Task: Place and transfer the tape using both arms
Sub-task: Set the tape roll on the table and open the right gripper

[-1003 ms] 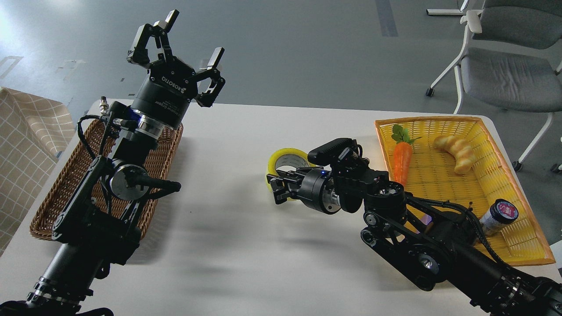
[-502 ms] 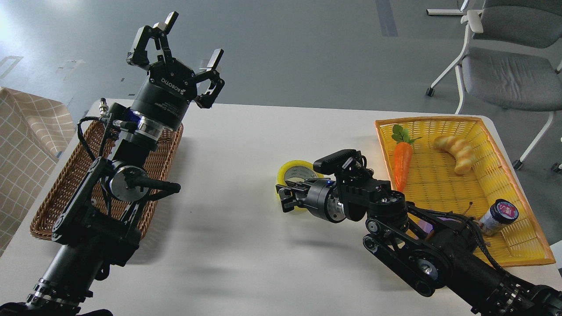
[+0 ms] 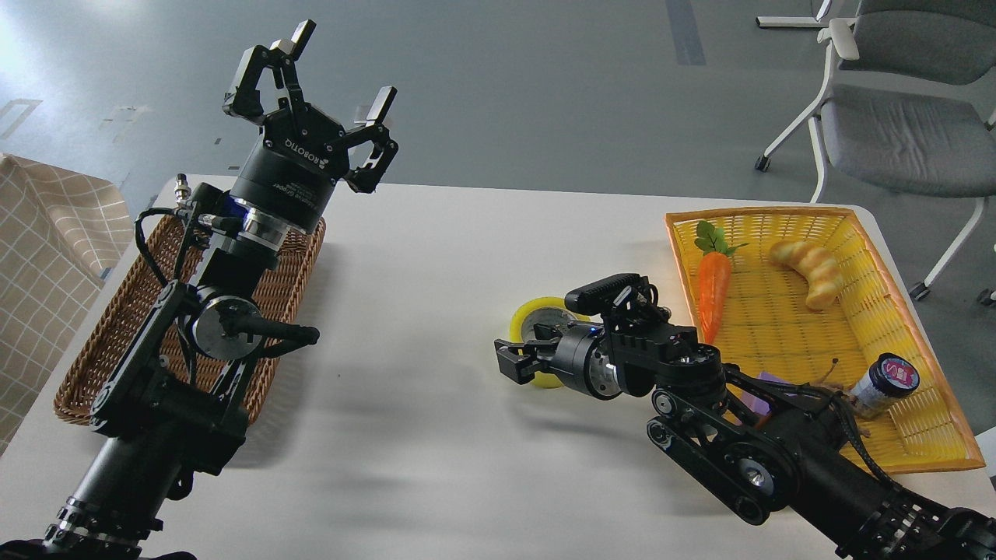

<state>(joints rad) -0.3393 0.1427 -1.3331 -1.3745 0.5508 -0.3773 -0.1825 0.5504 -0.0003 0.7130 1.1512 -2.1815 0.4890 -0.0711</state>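
The tape point(image 3: 532, 310), a yellow roll with a pale core, stands on edge right of the table's middle, seen against the white table point(image 3: 436, 257). My right gripper point(image 3: 510, 362) comes in from the lower right and is opening to let go of the roll, its body hiding the roll's near side. I cannot tell whether the roll touches the table. My left gripper point(image 3: 343, 64) is raised high at the upper left, above the far end of a brown wicker basket point(image 3: 93, 350). Its fingers are spread wide and hold nothing.
A yellow plastic basket point(image 3: 778, 211) at the right holds a toy carrot point(image 3: 713, 292), a bread piece point(image 3: 809, 268) and a dark-lidded jar point(image 3: 887, 381). A grey chair point(image 3: 895, 117) stands beyond the table's right corner. A checked cloth point(image 3: 47, 257) lies left of the table.
My right gripper has moved toward me and to the right, lower in the view, carrying the tape with it. The left arm has stayed almost still.
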